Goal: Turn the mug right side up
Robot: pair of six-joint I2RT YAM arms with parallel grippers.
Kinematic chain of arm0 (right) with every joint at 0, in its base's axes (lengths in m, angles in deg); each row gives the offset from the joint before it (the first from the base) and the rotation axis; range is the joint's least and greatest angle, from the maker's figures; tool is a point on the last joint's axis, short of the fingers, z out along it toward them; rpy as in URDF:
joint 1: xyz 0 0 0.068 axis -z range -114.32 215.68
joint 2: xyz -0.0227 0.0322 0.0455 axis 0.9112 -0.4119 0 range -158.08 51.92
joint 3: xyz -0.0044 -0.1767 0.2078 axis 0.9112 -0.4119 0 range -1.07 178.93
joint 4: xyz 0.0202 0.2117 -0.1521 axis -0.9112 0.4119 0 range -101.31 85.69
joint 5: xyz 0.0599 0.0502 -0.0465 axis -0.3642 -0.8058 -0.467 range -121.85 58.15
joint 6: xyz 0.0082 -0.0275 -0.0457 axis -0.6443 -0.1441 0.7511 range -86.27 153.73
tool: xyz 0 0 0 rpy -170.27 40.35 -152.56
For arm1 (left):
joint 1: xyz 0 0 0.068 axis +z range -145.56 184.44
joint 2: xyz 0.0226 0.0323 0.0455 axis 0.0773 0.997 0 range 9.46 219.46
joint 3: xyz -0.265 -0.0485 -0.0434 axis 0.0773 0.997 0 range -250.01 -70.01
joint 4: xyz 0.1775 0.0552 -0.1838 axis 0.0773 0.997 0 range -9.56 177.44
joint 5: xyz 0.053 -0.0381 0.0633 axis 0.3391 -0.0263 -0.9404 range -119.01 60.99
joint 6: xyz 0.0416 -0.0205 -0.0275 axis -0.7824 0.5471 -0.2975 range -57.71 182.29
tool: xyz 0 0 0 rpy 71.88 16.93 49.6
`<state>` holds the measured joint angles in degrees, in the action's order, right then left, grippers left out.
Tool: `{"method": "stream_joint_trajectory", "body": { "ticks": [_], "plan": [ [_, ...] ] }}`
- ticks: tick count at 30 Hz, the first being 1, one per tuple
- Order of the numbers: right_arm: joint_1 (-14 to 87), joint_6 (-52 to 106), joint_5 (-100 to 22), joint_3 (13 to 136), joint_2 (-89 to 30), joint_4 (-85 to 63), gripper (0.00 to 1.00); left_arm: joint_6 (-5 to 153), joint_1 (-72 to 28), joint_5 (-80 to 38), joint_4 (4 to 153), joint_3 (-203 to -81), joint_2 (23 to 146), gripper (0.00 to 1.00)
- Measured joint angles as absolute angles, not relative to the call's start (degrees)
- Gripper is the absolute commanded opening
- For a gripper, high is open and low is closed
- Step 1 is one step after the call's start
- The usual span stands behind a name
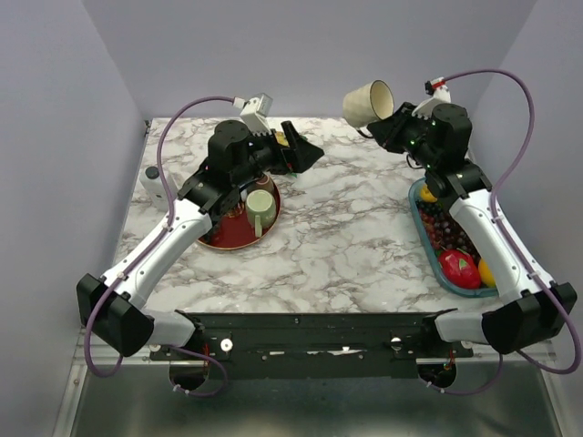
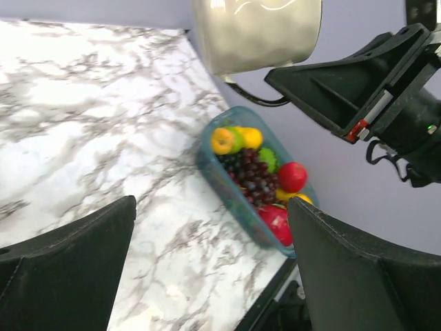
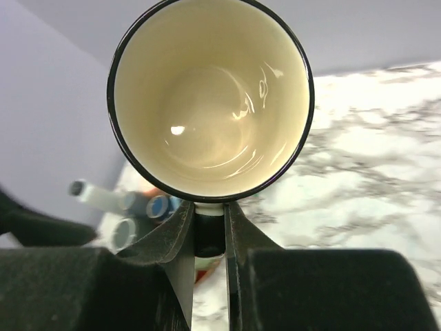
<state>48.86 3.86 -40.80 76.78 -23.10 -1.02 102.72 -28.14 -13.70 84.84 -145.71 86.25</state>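
Right pincer (image 1: pixel 390 116) holds mug (image 1: pixel 368 102) aloft, well above the table's (image 1: pixel 346 246) far edge.

A marble table (image 1: pixel 346 246) sits between lilac walls (image 1: pixel 55 137). On its left side a green cup (image 1: pixel 260 211) stands on a red plate (image 1: pixel 223 238). Near the left edge stands a small white bottle (image 1: pixel 155 187). Along the right edge is a teal tray (image 2: pixel 213 176) of fruit: dark grapes (image 2: pixel 249 181) in the middle, a yellow fruit (image 2: pixel 222 141) and a green one (image 2: pixel 267 159) at the far end, a red fruit (image 2: pixel 292 176) nearer
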Motion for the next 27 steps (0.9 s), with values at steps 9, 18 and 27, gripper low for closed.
{"method": "stream_joint_trajectory", "body": {
  "ticks": [9,18,27],
  "plan": [
    [48.88,16.08,-25.28,73.56,-29.24,0.31,0.01,97.54,-27.88,-19.49,93.82,-145.01,85.4,0.99],
    [48.9,23.36,-17.35,61.96,-35.89,-7.01,0.01,95.51,-27.88,-23.27,98.02,-141.8,85.33,0.99],
    [48.9,25.22,-14.53,59.18,-41.72,-11.62,0.01,95.29,-27.88,-25.28,99.53,-138.54,84.7,0.99]
  ]
}}
